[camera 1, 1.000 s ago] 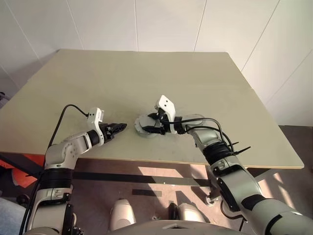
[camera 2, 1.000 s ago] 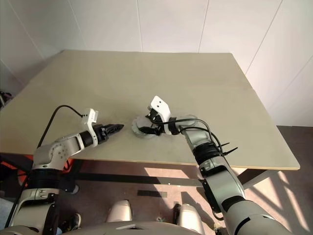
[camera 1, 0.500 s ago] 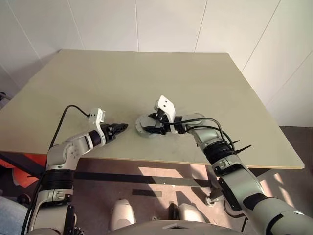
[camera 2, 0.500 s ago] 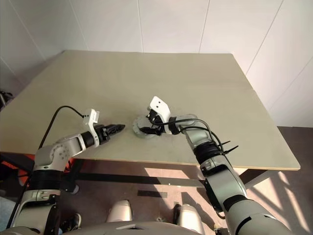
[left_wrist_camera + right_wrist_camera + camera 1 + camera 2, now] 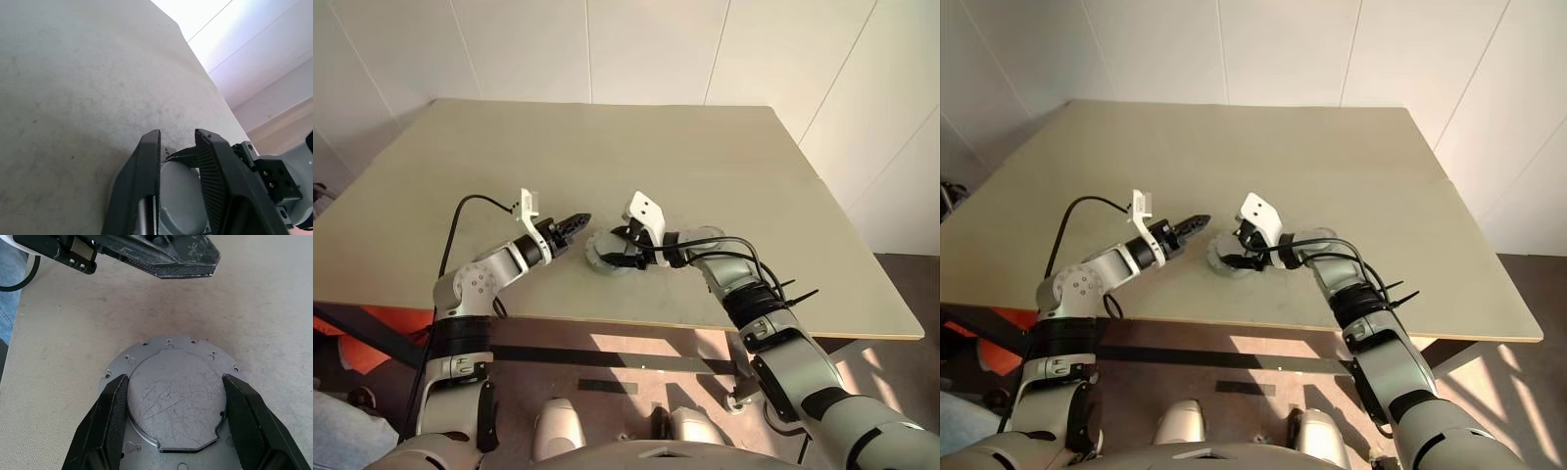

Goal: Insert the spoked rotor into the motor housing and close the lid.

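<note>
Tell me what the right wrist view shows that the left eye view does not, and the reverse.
Right wrist view: fine scratches and small rim holes on the round grey part, which sits between the fingers of the right pincer. Left eye view: the whole table, the white wall and both arms. Shared: the round grey part, the right pincer around it and the left pincer close beside it.

Left tool (image 5: 579, 219) rose — neared housing (image 5: 604, 257).

motor housing (image 5: 607, 253) on table (image 5: 724, 157) near front edge; left tool (image 5: 579, 221) just left of it
</note>
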Motion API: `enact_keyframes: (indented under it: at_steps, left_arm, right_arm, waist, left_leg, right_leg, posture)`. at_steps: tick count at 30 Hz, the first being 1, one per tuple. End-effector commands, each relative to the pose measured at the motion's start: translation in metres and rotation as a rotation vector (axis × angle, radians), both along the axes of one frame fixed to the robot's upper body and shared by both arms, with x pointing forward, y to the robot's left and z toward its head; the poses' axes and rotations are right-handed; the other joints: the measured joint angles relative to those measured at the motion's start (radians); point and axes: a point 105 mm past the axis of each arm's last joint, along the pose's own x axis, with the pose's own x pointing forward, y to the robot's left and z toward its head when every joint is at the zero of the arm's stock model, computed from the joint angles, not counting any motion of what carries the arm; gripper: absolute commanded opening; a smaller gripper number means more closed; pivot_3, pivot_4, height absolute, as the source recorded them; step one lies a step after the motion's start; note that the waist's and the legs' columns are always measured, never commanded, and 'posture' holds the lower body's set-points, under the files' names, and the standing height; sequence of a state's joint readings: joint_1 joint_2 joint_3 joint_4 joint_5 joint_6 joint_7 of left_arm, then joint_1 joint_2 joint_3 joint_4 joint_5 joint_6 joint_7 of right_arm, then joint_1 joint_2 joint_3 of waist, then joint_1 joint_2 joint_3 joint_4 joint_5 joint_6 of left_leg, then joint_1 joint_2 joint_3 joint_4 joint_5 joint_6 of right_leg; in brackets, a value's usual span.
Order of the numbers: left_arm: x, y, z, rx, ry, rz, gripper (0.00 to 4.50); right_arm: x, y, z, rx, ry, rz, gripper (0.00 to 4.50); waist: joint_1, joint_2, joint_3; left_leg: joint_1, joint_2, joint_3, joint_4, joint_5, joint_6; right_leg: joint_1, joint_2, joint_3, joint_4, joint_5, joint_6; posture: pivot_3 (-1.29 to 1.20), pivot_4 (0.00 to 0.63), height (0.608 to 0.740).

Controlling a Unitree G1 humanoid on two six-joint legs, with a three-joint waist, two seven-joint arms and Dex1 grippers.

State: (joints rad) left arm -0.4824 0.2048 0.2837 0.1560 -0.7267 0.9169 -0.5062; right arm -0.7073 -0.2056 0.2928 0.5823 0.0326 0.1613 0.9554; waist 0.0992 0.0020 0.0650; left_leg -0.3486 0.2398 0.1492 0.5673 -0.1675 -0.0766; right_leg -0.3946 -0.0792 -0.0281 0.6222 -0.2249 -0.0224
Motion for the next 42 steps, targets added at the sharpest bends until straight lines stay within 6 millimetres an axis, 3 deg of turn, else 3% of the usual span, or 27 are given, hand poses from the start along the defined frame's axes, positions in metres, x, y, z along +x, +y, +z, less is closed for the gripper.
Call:
enact_keyframes:
  at_steps: [1,7,16,22,27,37,42]
  left_arm:
    - [0.002,-0.008,0.001,0.002,0.014,-0.017,0.03]
    - [-0.006,-0.018,-0.007,0.015,0.064,-0.064,0.03]
    - [-0.012,-0.009,-0.051,0.181,0.230,-0.038,0.03]
    - [-0.012,-0.009,-0.053,0.194,0.235,-0.041,0.03]
    - [-0.011,-0.009,-0.053,0.197,0.236,-0.039,0.00]
    - [-0.009,-0.012,-0.052,0.192,0.232,-0.045,0.00]
    - [-0.007,-0.014,-0.051,0.186,0.229,-0.044,0.00]
  right_arm:
    - [-0.002,-0.014,-0.021,-0.081,0.042,-0.033,2.92]
    - [-0.001,-0.014,-0.020,-0.077,0.040,-0.038,2.92]
    - [0.004,-0.015,-0.019,-0.069,0.031,-0.077,2.92]
    - [0.006,-0.015,-0.013,-0.040,0.038,-0.077,2.92]
    - [0.006,-0.016,0.002,0.005,0.015,-0.082,4.47]
    - [-0.020,-0.019,0.047,0.168,0.021,0.019,4.47]
    - [-0.015,-0.041,0.057,0.236,0.150,-0.105,4.47]
  waist:
    - [0.000,0.000,0.000]
    - [0.000,0.000,0.000]
    - [0.000,0.001,-0.001]
    - [0.000,0.003,-0.003]
    - [0.000,0.002,-0.003]
    - [0.000,0.002,-0.003]
    - [0.001,0.002,-0.003]
  left_leg:
    - [0.000,0.000,0.000,0.000,0.000,0.000]
    - [0.000,0.000,0.000,0.000,0.000,0.000]
    - [0.003,0.000,0.000,-0.001,0.000,0.000]
    - [0.007,0.000,0.000,-0.001,0.000,0.000]
    - [0.006,0.000,0.000,-0.001,0.000,0.000]
    - [0.005,0.000,0.000,-0.003,0.000,0.000]
    - [0.005,0.000,0.000,-0.004,0.000,0.000]
  right_leg:
    - [0.000,0.000,0.000,0.000,0.000,0.000]
    - [0.000,0.000,0.000,0.000,0.000,0.000]
    - [0.004,0.000,0.000,-0.001,0.000,0.000]
    - [0.008,0.000,0.000,-0.002,-0.004,0.008]
    - [0.008,0.000,0.001,-0.003,-0.004,0.008]
    - [0.006,0.000,0.000,-0.004,-0.005,0.008]
    - [0.006,0.000,0.001,-0.007,-0.005,0.008]
  posture:
    - [0.00,0.000,0.740]
    - [0.00,0.000,0.740]
    - [0.00,0.000,0.740]
    - [0.00,0.000,0.740]
    - [0.00,0.000,0.740]
    - [0.00,0.000,0.740]
    - [0.00,0.000,0.740]
